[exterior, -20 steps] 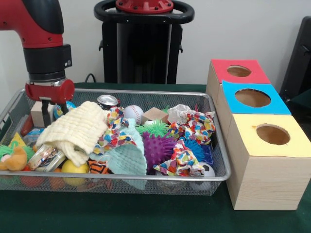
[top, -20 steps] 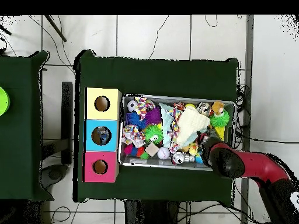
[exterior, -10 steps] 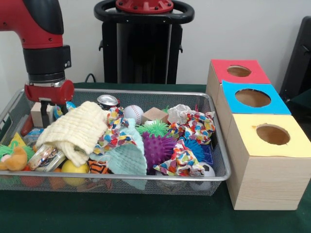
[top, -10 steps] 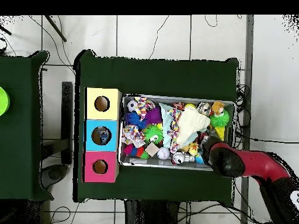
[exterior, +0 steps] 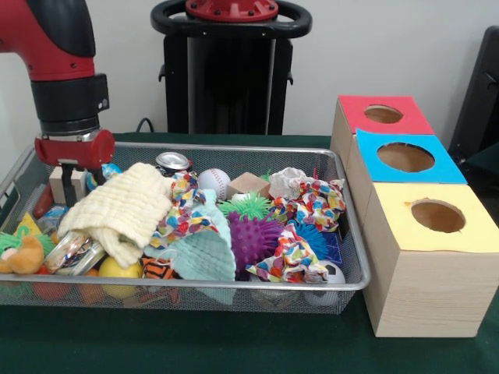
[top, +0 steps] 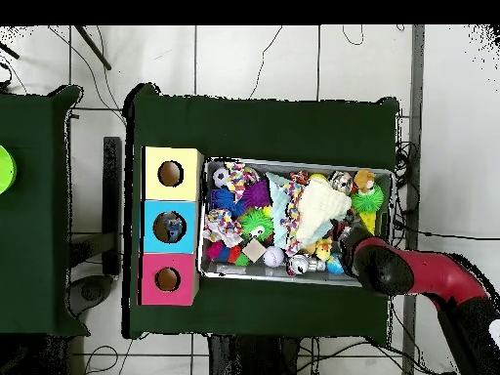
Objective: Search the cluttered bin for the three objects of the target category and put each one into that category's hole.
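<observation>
Tool [exterior: 70, 187] at about the same height, wooden block [exterior: 61, 181] between fingers

The gripper [exterior: 71, 178] sits a little further left in the front view than a second ago, by the wooden block [exterior: 61, 184] at the bin's [exterior: 234, 290] far left corner.

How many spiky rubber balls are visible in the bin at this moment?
3. A green spiky ball lies mid-bin, a purple spiky ball just in front of it, and a blue spiky ball peeks from under the colorful cloth beside it. Cloths may hide more.
</observation>
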